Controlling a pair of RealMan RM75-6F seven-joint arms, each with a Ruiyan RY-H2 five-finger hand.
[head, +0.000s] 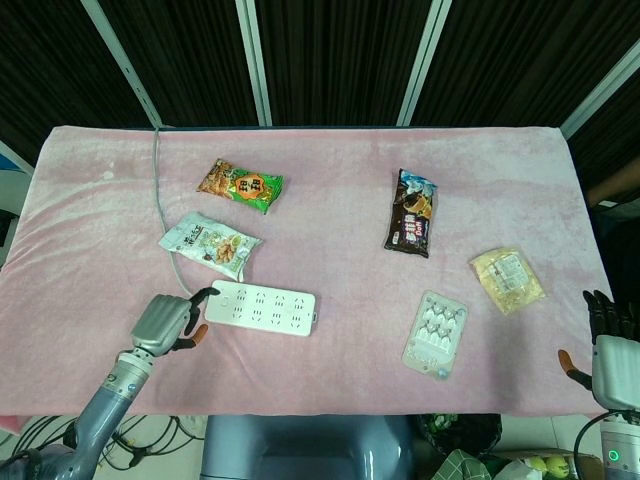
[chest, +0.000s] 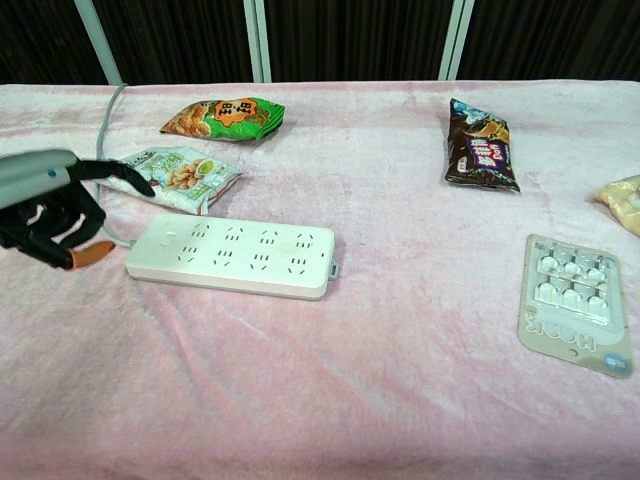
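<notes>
The left hand (chest: 50, 205), fingers curled except one pointing, hovers beside the white plastic power strip (chest: 232, 257), touching nothing; pressing its switch seems not done yet.

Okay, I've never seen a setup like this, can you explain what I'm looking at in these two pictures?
This is a two-armed robot with human-like hands at a pink-covered table. One picture looks down from its head, the other looks forward from its chest. The left hand hovers beside a white power strip, one finger pointing out, holding nothing. The right hand waits off the table's edge. Also lying there: a green snack bag, a white snack bag, a brown wrapper, a yellow packet and a clear plastic pack.
</notes>
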